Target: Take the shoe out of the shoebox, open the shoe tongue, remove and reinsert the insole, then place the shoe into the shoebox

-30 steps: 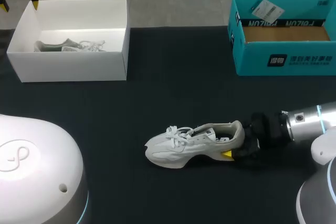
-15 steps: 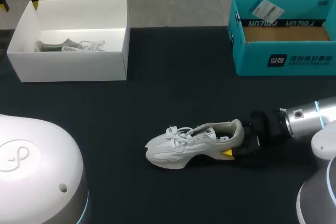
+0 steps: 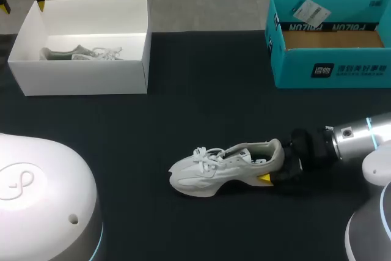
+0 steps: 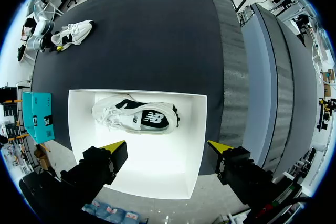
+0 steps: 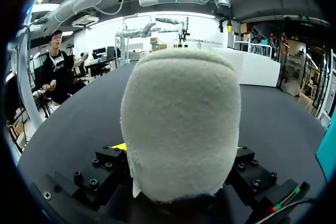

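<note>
A white shoe (image 3: 226,166) lies on the black table, toe to the left, laces loose. My right gripper (image 3: 272,166) is at its heel, one yellow tip showing under the sole. In the right wrist view the padded heel (image 5: 181,129) fills the gap between both fingers of this gripper (image 5: 181,148), which is shut on it. A white shoebox (image 3: 85,77) stands at the far left with a second white shoe (image 3: 82,53) inside. My left gripper (image 3: 23,5) hangs open over that box's far left corner; in its own view the gripper (image 4: 167,145) is above the boxed shoe (image 4: 139,119).
A teal cardboard box (image 3: 330,68) stands open at the far right with a loose label inside. Bare black table (image 3: 201,102) stretches between the two boxes and in front of the shoe.
My right gripper stayed at the heel between the first two frames; the shoe stayed in place. The left arm has not moved.
</note>
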